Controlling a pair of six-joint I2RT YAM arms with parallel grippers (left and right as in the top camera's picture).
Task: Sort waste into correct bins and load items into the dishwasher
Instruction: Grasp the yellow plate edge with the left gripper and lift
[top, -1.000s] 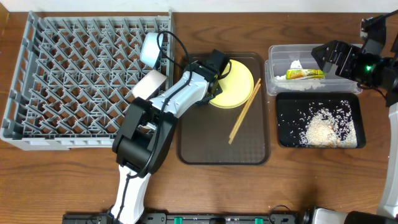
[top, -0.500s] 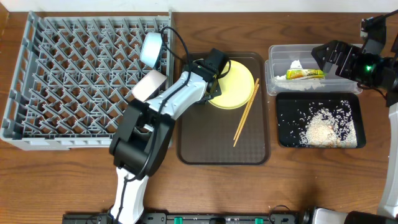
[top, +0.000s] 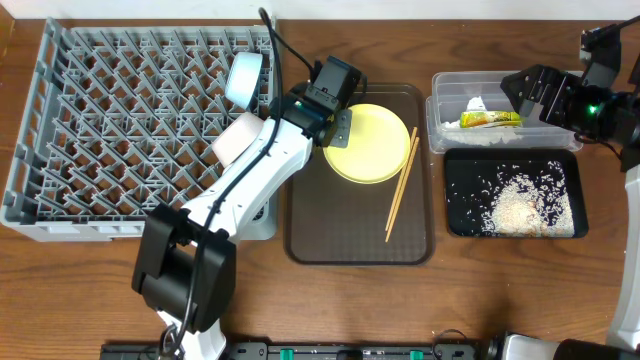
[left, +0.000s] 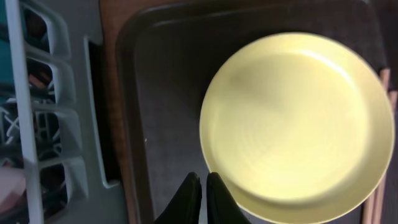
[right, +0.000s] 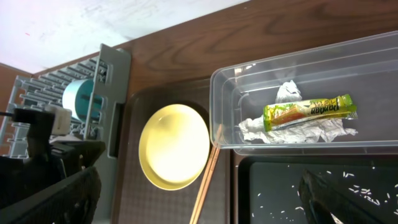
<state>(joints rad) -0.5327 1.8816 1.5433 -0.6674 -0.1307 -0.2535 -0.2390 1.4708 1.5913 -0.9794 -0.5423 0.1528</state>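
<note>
The yellow plate (top: 368, 143) lies on the brown serving tray (top: 350, 245), with two chopsticks (top: 402, 183) along its right side. My left gripper (top: 336, 122) is shut and empty at the plate's left rim; the left wrist view shows its tips (left: 202, 186) beside the plate (left: 298, 124). The pale blue bowl (top: 245, 78) and a white dish (top: 236, 138) stand in the grey dish rack (top: 120, 130). The wrapper and paper (top: 490, 119) lie in the clear tub (top: 440, 110). Rice (top: 520, 207) lies in the black tray (top: 455, 215). My right gripper (top: 522, 92) is open above the tub (right: 298, 155).
My left arm crosses the rack's right edge and hides part of the white dish. In the right wrist view the plate (right: 174, 146), the chopsticks (right: 205, 186) and the wrapper (right: 309, 112) show between the open fingers (right: 199, 177). The rack's wall (left: 62, 124) stands left of the tray.
My left gripper has risen almost straight up at the plate's left rim. The plate shifted slightly and the chopsticks swung to the right. The right arm has not moved.
</note>
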